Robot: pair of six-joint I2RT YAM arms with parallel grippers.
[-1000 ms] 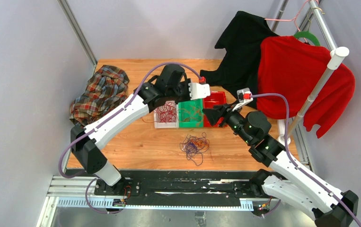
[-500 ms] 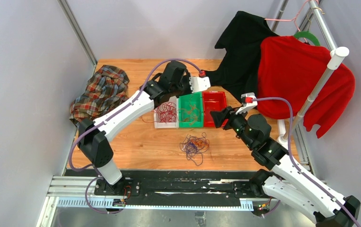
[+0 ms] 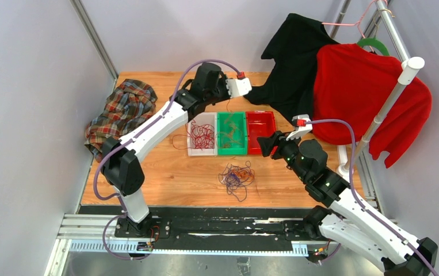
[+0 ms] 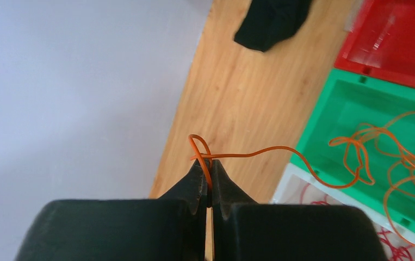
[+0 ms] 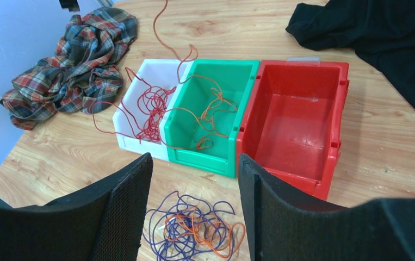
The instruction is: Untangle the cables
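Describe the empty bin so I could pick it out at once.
On the wooden table, three small bins stand side by side. It is the red bin at the end nearest the black garment. The green bin beside it holds orange cables, the white bin red cables; this one holds nothing.

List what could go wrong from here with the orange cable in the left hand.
1. The left hand pinches the orange cable only at its very tips, by a small loop, so it may slip out.
2. The rest of the cable lies in the green bin, close to the red cables in the white bin. Pulling could drag it out or snag them.
3. The tangle on the table may tighten if tugged.
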